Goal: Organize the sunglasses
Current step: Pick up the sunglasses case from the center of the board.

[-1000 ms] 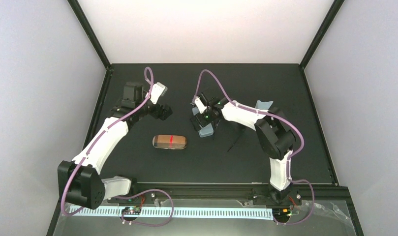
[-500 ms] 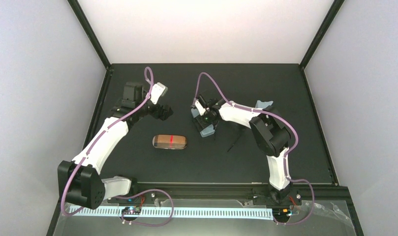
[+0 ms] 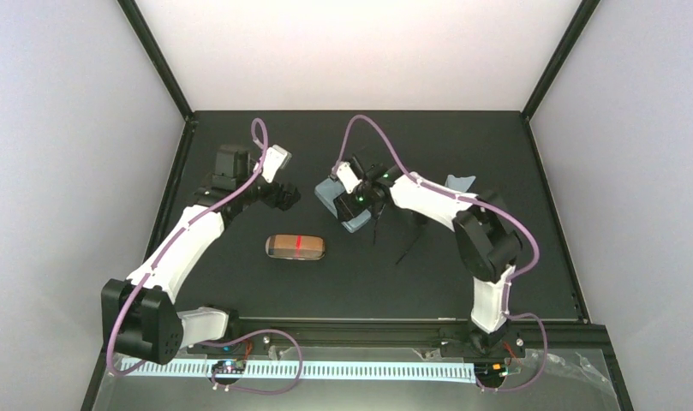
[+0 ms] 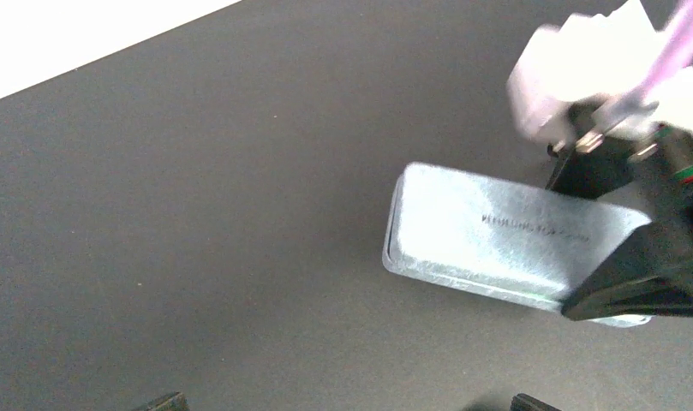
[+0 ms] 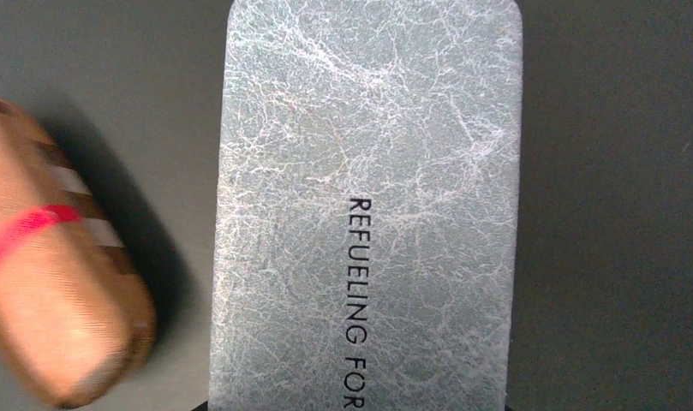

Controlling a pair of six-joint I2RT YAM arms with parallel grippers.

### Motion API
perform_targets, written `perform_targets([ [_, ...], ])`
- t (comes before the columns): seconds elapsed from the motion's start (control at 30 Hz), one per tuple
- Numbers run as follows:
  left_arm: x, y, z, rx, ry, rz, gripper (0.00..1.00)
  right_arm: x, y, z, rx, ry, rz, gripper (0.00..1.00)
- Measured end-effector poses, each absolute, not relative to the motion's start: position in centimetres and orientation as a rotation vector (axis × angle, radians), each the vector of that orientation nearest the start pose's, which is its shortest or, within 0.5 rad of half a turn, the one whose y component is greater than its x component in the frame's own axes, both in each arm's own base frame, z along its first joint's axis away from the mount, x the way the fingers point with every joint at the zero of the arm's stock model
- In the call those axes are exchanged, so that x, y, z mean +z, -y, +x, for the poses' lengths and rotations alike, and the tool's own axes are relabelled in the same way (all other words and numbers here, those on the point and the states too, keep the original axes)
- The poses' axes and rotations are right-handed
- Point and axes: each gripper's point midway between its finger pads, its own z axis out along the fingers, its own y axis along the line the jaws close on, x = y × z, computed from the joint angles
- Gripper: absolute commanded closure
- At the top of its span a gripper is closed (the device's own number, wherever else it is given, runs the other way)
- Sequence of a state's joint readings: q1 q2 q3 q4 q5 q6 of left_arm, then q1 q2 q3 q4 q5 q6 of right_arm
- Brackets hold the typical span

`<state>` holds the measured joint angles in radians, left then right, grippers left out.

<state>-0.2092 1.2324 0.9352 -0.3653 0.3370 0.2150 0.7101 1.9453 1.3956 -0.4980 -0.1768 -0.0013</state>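
Top external: left pincer [image 3: 287,195] spread wide above the table [image 3: 265,291]; right pincer [image 3: 353,208] on the blue-grey case [image 3: 329,192]; cannot tell if it pinches.

The blue-grey case [image 5: 364,197] runs off the bottom edge of the right wrist view, which cuts its lettering short after "FOR". The fingers of the right gripper [image 3: 353,202] are only a dark sliver there, so their grip cannot be told. Left of that gripper, the tan case [image 5: 51,317] is blurred and cropped. From the left wrist, a dark finger [image 4: 634,274] hides the case's end. The left gripper [image 3: 283,195] shows only its fingertips [image 4: 167,401]. Behind the right arm, a light blue cloth [image 3: 459,182] is half covered. The sunglasses [image 3: 407,248] are mere thin dark lines.
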Motion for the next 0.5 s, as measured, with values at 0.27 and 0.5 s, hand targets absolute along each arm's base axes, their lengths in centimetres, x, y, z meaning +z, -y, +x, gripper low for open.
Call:
perform_targets([
  [0.27,20.9,14.9,34.3,-0.499,-2.070,0.705,0.01,18.2,-33.1,35.1,0.766,-2.226,-0.917,0.53],
  [0.5,24.1,18.7,31.6,-0.804,-1.875,0.873,0.01,25.0,-30.8,33.7,0.940,-2.023,-0.910,0.58],
])
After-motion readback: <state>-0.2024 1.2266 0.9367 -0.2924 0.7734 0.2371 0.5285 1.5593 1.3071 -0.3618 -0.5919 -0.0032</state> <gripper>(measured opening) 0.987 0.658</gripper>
